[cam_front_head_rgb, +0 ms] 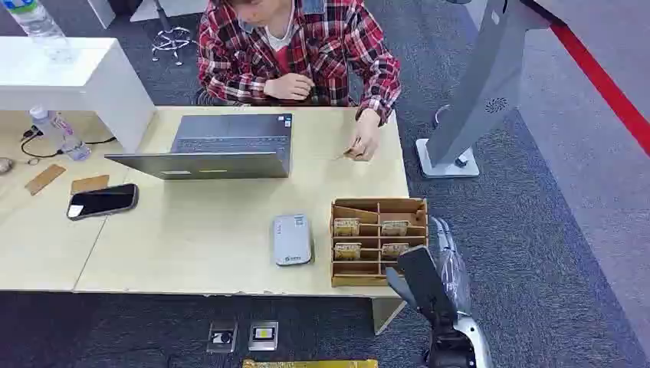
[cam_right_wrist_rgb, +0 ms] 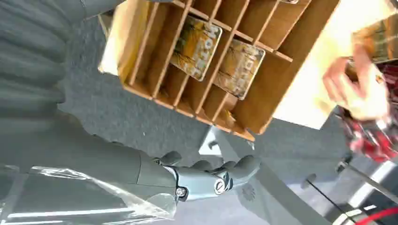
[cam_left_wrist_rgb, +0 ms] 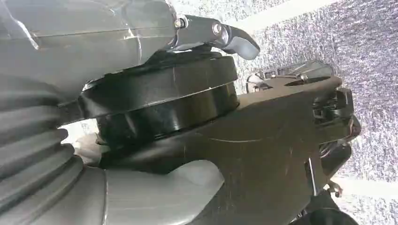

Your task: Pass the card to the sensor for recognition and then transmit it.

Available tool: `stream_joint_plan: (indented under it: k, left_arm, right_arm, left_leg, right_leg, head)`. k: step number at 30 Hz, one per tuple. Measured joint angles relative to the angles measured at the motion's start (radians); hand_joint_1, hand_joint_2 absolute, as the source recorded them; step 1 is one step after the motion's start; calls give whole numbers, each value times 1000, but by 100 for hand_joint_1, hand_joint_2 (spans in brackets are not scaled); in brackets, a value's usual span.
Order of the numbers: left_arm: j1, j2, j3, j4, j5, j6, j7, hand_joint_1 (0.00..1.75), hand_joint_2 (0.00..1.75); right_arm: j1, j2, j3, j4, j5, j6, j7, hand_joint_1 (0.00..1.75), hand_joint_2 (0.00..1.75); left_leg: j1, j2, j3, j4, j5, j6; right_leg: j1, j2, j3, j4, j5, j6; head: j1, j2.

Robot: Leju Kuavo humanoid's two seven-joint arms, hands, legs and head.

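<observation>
Four yellow cards (cam_front_head_rgb: 347, 227) sit in the slots of a wooden box (cam_front_head_rgb: 379, 241) at the right front corner of the desk (cam_front_head_rgb: 199, 245), two in one row and two in the row nearer the robot. Just left of the box lies a small grey sensor (cam_front_head_rgb: 292, 239), flat on the desk. Behind these stands an open laptop (cam_front_head_rgb: 218, 146), and to the far left a dark phone (cam_front_head_rgb: 102, 202) lies near two brown slips. A person in a red checked shirt sits at the far side, one hand (cam_front_head_rgb: 365, 143) resting on the desk and holding a thin card.

The right hand (cam_front_head_rgb: 444, 264) hangs beside the desk's right edge, just right of the box and apart from it; in the right wrist view its fingers (cam_right_wrist_rgb: 234, 169) are gently curled, spread apart and holding nothing. The left hand (cam_left_wrist_rgb: 225, 37) shows close up in the left wrist view over grey carpet; whether its fingers are apart or together cannot be told.
</observation>
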Motion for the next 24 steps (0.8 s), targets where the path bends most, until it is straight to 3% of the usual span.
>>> stream_joint_plan:
  k: [4, 14, 24]
  left_arm:
    - [0, 1, 0, 0, 0, -5, 0, 0, 175]
    - [-1, 8, -1, -1, 0, -33, 0, 0, 175]
    - [-2, 13, -3, -3, 0, -50, 0, 0, 175]
  right_arm:
    - [-22, 0, 0, 0, 85, 42, 22, 0, 175]
    - [-150, 0, 21, 6, 482, 211, 143, 0, 175]
    - [-259, 0, 59, 33, 706, 245, 185, 0, 175]
  left_leg:
    - [0, 0, 0, 0, 0, 0]
    - [0, 0, 0, 0, 0, 1]
    - [0, -1, 0, 0, 0, 1]
  right_leg:
    - [0, 0, 0, 0, 0, 0]
    - [0, 0, 0, 0, 0, 0]
    - [0, -1, 0, 0, 0, 0]
  head:
    - [0, 0]
    - [0, 0]
    - [0, 0]
